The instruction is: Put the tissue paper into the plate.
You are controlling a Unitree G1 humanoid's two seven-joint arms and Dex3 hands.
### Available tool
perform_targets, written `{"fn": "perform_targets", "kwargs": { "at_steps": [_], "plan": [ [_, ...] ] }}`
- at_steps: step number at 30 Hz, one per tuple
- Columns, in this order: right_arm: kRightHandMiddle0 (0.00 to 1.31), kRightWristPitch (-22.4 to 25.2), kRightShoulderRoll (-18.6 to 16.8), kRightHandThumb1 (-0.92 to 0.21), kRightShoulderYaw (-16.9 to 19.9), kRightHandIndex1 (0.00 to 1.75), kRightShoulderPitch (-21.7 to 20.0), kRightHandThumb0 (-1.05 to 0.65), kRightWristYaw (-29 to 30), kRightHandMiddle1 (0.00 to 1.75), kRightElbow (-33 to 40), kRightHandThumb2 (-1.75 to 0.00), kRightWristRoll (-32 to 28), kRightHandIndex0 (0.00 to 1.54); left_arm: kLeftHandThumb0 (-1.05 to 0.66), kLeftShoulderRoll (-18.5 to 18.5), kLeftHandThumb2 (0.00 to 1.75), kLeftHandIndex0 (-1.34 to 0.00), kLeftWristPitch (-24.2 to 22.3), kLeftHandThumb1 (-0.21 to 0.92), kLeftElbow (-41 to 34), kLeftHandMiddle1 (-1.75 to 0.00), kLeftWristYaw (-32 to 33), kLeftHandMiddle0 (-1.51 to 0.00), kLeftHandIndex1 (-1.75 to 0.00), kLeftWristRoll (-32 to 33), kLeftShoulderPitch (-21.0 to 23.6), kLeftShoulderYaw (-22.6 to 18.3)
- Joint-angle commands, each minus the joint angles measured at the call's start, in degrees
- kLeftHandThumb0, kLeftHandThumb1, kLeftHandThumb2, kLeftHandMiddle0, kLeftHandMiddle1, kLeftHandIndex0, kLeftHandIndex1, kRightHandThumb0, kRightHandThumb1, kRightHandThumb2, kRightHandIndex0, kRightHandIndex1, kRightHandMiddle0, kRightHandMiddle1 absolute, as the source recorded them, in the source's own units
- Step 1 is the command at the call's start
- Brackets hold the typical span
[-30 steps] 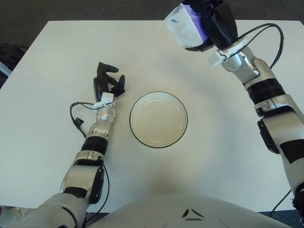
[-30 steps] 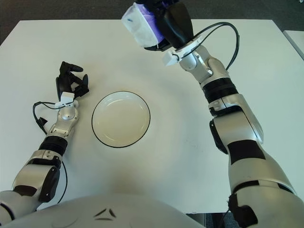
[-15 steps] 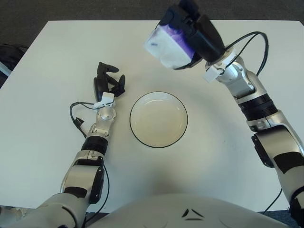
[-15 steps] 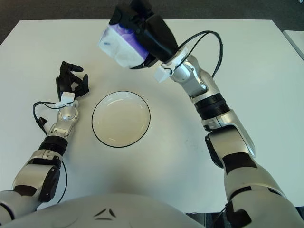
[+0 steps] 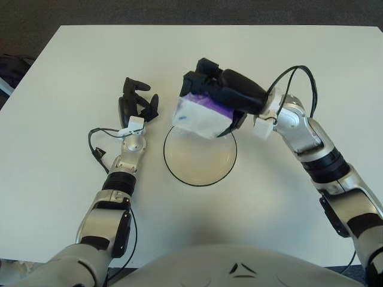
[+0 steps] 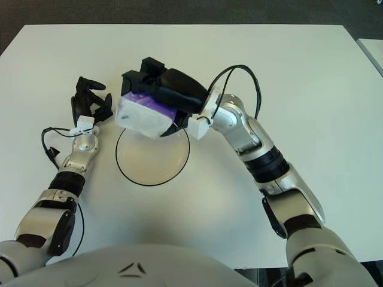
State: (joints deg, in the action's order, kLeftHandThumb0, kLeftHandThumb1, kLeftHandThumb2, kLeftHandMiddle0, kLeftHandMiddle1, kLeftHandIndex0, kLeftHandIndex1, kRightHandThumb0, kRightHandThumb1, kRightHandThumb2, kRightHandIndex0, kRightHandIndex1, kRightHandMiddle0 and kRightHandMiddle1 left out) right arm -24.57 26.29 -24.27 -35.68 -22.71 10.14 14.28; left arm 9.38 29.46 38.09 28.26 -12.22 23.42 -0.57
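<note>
- Right hand (image 5: 224,95) carries the tissue paper pack (image 5: 200,116); dark fingers (image 5: 206,81) wrapped over its top and far side, clamped on it.
- Pack is white with a purple band, held off the bench (image 5: 72,54), tilted, long axis running roughly left-right across the view.
- Plate (image 5: 200,170) sits mid-bench, white with dark rim, nothing in it. Pack overlaps the plate's far rim in both views; judged to hang above that edge, not yet touching.
- Key relation: plate centre lies nearer the robot and below the pack. Next move likely needs a short draw toward the body, then lowering, before release.
- Left hand (image 5: 136,103) shows just left of the plate, fingers loosely curled upward, holding nothing.
- Risk: releasing here could leave the pack tipped on the rim.
</note>
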Motion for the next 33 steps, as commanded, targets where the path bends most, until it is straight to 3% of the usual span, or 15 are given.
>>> {"fn": "perform_targets", "kwargs": {
  "at_steps": [1, 17, 33],
  "plan": [
    [0.47, -4.1, 1.9, -0.19, 1.4, 1.73, 1.7, 0.00, -2.1, 1.75, 4.3, -1.47, 1.1, 0.72, -0.39, -3.0, 0.83, -0.41, -2.3, 0.65, 3.6, -1.75, -0.8, -1.02, -1.68, 0.0, -11.7, 0.7],
    [0.51, -12.3, 3.9, -0.14, 2.7, 1.75, -1.0, 0.00, -3.0, 1.75, 2.2, -1.53, 8.5, 0.75, -0.40, -3.4, 0.83, -0.45, -3.7, 0.63, -0.2, -1.75, -0.3, -1.07, -1.64, -0.3, -13.3, 0.4],
    [0.50, -13.4, 3.3, -0.14, 3.7, 1.75, -0.7, 0.00, -3.9, 1.75, 1.6, -1.53, 8.4, 0.75, -0.40, -3.2, 0.83, -0.46, -5.8, 0.63, -1.0, -1.75, -0.1, -1.12, -1.64, -1.8, -13.1, 0.7]
  ]
}}
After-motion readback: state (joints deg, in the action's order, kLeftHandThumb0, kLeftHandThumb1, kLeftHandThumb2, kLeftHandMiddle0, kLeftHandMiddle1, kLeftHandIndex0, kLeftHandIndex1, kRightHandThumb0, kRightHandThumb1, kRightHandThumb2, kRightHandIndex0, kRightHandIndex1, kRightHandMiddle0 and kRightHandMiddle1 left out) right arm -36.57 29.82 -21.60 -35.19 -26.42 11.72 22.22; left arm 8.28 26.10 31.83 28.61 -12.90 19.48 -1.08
